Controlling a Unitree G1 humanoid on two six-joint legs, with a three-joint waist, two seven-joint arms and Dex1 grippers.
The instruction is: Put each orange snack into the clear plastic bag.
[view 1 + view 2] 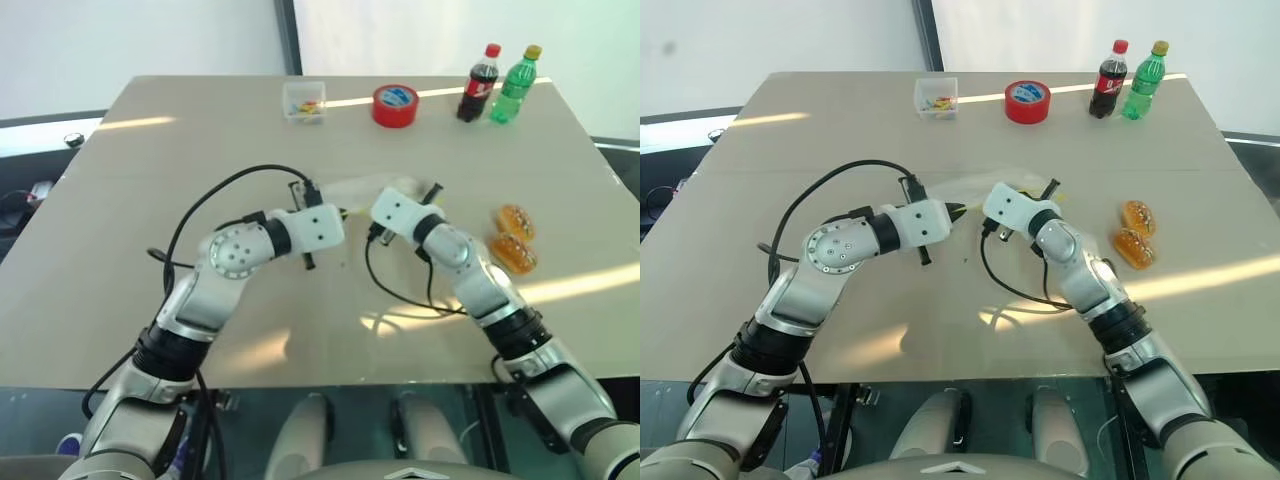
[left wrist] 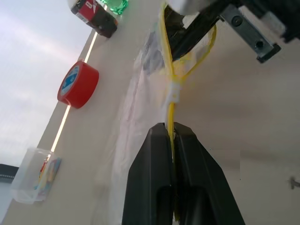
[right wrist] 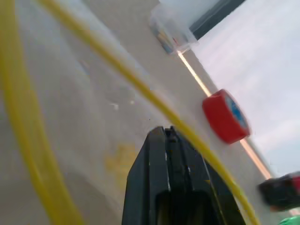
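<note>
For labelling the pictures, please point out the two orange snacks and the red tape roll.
orange snacks (image 1: 515,238), left eye view, where the two pieces meet.
red tape roll (image 1: 395,106), left eye view, outer red side.

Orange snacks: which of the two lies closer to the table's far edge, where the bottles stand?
The upper orange snack, lying farther from the robot. The other orange snack sits just nearer the robot, touching or almost touching it. Both lie bare on the table, still unbagged.

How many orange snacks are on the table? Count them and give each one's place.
2. Both orange snacks lie on the table, on the robot's right side, touching or nearly so: one farther from the robot, the other just nearer. Neither is in the clear plastic bag yet.
</note>
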